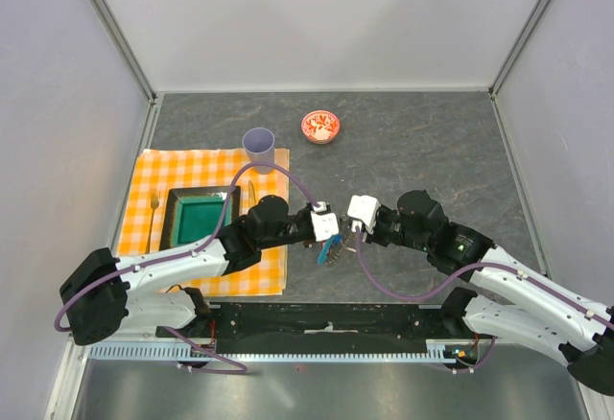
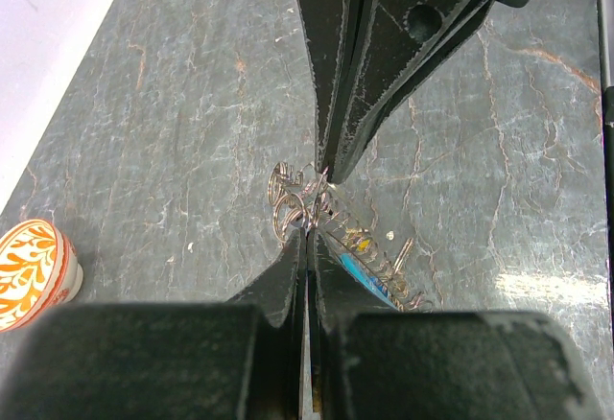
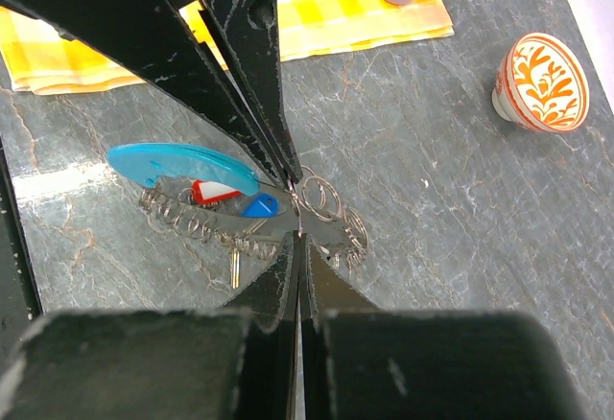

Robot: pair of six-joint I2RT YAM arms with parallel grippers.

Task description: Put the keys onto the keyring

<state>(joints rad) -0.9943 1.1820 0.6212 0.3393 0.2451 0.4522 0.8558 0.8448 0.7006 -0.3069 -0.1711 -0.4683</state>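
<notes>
The keyring [image 3: 177, 163] is a thin wire loop with a light-blue crescent. It hangs between my two grippers over the grey table, in front of the arm bases [image 1: 331, 249]. Strung on it are the keys, with a red tag [image 3: 213, 192], a blue tag [image 3: 259, 207] and a yellow tag [image 2: 360, 243], plus small split rings [image 3: 321, 198]. My left gripper [image 2: 309, 230] is shut on the wire. My right gripper [image 3: 299, 234] faces it tip to tip and is shut on a wire end. From above, the left gripper [image 1: 333, 233] and the right gripper [image 1: 351, 233] almost touch.
A red patterned bowl [image 1: 320, 126] stands at the back. A purple cup [image 1: 258, 144] sits at the corner of an orange checked cloth [image 1: 173, 175], which also holds a green plate [image 1: 203, 217], a fork [image 1: 153, 211] and a knife [image 1: 252, 195].
</notes>
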